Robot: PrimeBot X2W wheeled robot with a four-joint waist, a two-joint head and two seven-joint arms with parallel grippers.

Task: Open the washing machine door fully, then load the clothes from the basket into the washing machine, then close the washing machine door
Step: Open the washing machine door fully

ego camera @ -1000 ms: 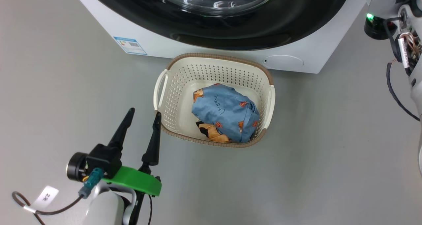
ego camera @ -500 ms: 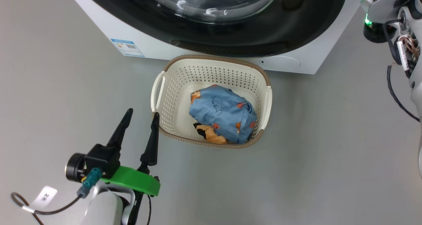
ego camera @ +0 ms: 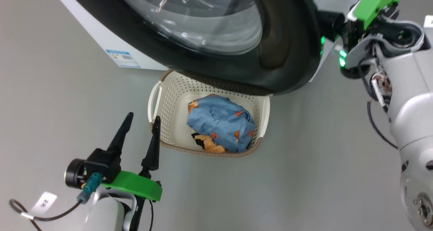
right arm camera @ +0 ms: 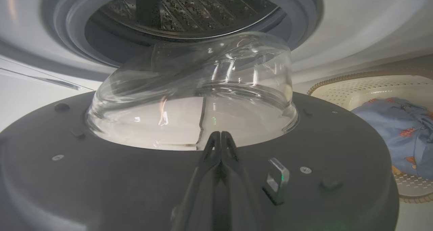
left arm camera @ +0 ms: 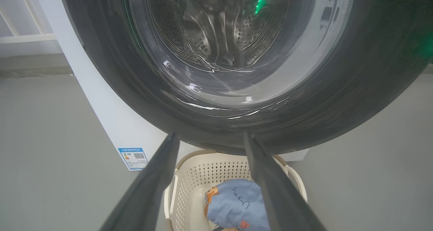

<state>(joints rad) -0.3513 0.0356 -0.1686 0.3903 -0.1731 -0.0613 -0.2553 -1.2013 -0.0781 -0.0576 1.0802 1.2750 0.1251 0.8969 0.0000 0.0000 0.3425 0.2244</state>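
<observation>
**Door ajar above the basket**

Head view: the washing machine door (ego camera: pixel 277 55) stands ajar from the washing machine (ego camera: pixel 101 35), overhanging the far rim of the basket (ego camera: pixel 162 99) that holds the clothes (ego camera: pixel 220 124). The left gripper (ego camera: pixel 143 116) hovers left of the basket, jaws apart and empty.
Right wrist view: the right gripper (right arm camera: pixel 220 136), jaws closed together, is at the door's inner face

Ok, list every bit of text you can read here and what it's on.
"2" then a star-like mark: white tag on a cable.
Blue label on the washing machine: too small to read.
Dark scribble on the clothes: not legible.
</observation>
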